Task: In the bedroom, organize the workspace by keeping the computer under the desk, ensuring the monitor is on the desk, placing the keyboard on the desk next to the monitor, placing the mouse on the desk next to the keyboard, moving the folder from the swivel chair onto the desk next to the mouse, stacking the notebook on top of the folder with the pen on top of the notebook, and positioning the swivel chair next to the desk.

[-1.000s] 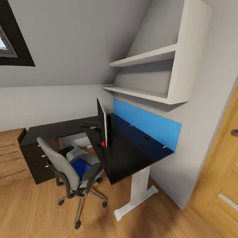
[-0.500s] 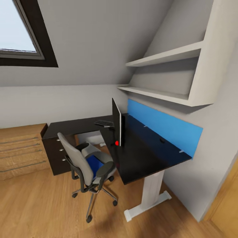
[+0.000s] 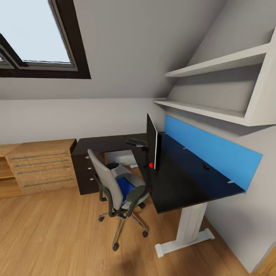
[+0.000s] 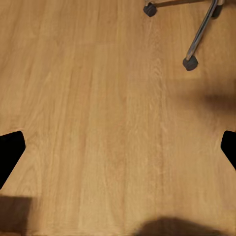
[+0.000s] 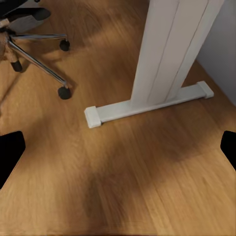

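Note:
The black L-shaped desk (image 3: pixel 180 188) stands against the right wall. On it the monitor (image 3: pixel 152 140) shows edge-on, and the keyboard (image 3: pixel 137 142) lies just behind it. A small dark lump (image 3: pixel 206 166), too small to name, sits near the blue back panel. The grey swivel chair (image 3: pixel 109 184) stands in front of the desk with the blue folder (image 3: pixel 124 186) on its seat. A pale shape (image 3: pixel 119 156) under the desk corner is unclear. Notebook and pen are out of view. My left gripper (image 4: pixel 118 150) and right gripper (image 5: pixel 118 150) hang open over bare floor, nothing between the fingers.
A wooden chest (image 3: pixel 42 166) with bar handles stands left of the desk drawers (image 3: pixel 86 170). White shelves (image 3: pixel 214 88) hang above the desk. The white desk leg and foot (image 5: pixel 147 105) stand near my right gripper, and chair wheels (image 4: pixel 190 62) lie near my left.
The camera has swung left: desk and chair sit further right in the picture and more of the roof window has come into view. The chair, folder and monitor themselves have not moved.

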